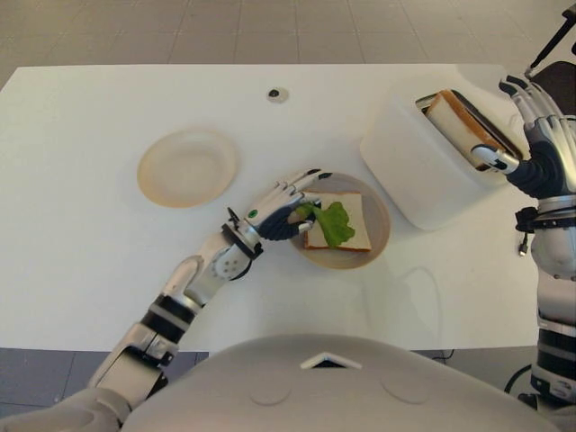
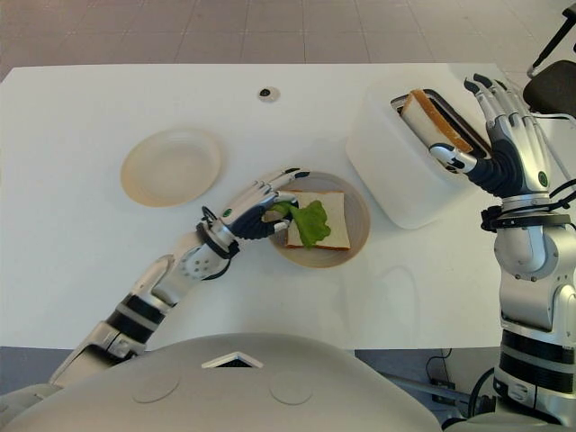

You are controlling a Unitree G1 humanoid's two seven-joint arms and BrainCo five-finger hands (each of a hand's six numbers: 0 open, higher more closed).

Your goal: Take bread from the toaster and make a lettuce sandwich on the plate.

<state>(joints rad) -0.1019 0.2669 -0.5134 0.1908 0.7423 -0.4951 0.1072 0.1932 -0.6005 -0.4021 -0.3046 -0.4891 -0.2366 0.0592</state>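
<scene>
A tan plate (image 1: pixel 382 227) in the table's middle carries one slice of bread (image 1: pixel 353 205). A green lettuce leaf (image 1: pixel 335 225) lies on that slice, and my left hand (image 1: pixel 281 211) is at the plate's left rim, open at the leaf's left end. At the right stands a white toaster (image 1: pixel 409 171) with a second bread slice (image 1: pixel 457 121) sticking out of its slot. My right hand (image 1: pixel 533 126) is at the toaster's right side, fingers spread, with the thumb against the near end of that slice.
An empty cream plate (image 1: pixel 186 167) sits left of centre. A small round dark object (image 1: pixel 277 93) lies near the table's far edge. White tabletop stretches bare along the left and front.
</scene>
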